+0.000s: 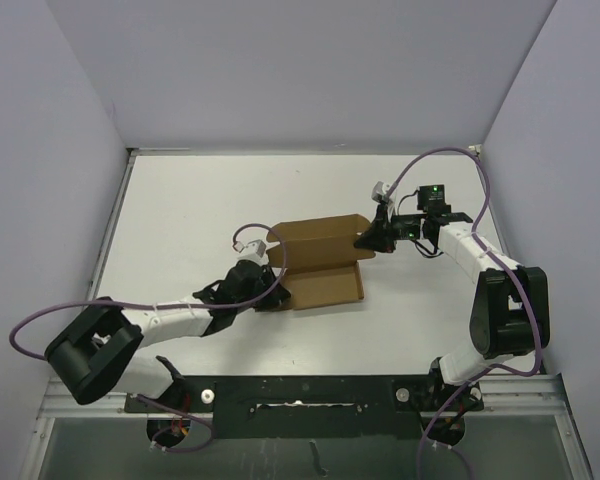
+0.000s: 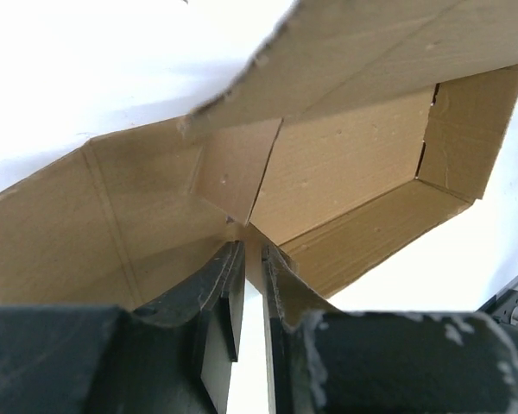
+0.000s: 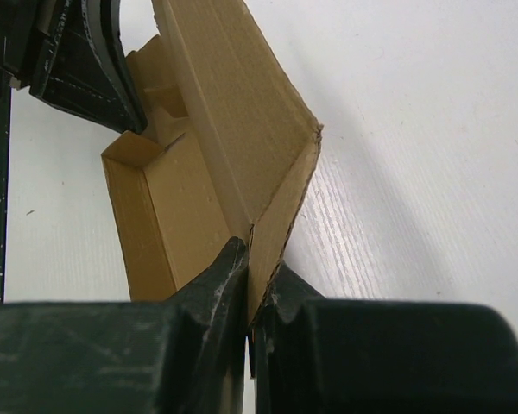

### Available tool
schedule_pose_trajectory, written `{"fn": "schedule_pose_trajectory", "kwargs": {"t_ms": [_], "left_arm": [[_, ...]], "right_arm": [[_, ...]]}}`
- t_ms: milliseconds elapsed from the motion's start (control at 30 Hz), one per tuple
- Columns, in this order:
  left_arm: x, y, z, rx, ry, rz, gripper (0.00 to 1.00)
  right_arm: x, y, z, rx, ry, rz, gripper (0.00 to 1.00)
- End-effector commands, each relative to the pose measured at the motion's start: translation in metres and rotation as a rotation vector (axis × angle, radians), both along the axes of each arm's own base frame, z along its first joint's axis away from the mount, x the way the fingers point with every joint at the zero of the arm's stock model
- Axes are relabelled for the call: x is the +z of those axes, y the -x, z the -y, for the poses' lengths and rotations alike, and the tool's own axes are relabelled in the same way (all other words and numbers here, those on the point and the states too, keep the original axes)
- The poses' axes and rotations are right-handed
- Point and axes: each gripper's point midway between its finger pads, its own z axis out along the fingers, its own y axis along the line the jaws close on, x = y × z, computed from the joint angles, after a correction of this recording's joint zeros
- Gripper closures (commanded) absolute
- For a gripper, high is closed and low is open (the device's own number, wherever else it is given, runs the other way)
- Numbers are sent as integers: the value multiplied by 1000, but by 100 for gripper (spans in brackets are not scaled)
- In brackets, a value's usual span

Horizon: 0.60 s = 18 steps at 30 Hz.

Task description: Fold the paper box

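Note:
The paper box (image 1: 320,262) is brown cardboard, partly folded, lying mid-table with its lid flap raised at the back. My left gripper (image 1: 276,296) is at its front-left corner. In the left wrist view the left gripper (image 2: 253,252) is slightly open at a thin wall edge of the box (image 2: 345,164), whose open tray lies beyond. My right gripper (image 1: 372,240) is at the box's right end. In the right wrist view the right gripper (image 3: 252,259) is shut on a folded side flap of the box (image 3: 233,112). The left gripper's fingers (image 3: 78,60) show at the top left there.
The white table (image 1: 210,200) is enclosed by pale walls at the back and both sides. A purple cable (image 1: 450,155) loops over the right arm, another (image 1: 40,320) hangs off the left arm. A metal rail (image 1: 300,392) runs along the near edge.

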Motion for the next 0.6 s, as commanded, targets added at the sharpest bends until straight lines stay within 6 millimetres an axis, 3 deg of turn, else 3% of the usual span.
{"fn": "schedule_pose_trajectory", "kwargs": {"t_ms": [0, 267, 367, 467, 567], "left_arm": [[35, -4, -12, 6, 12, 90, 86], [56, 6, -45, 2, -60, 125, 81], [57, 4, -70, 22, -117, 116, 73], [50, 0, -92, 59, -137, 88, 58], [42, -7, -102, 80, -109, 61, 52]], "right_arm": [[8, -4, 0, 13, -19, 29, 100], [7, -4, 0, 12, -16, 27, 100], [7, -4, 0, 13, -16, 27, 100], [7, -4, 0, 12, -16, 27, 100], [7, -4, 0, 13, -16, 28, 100]]}}
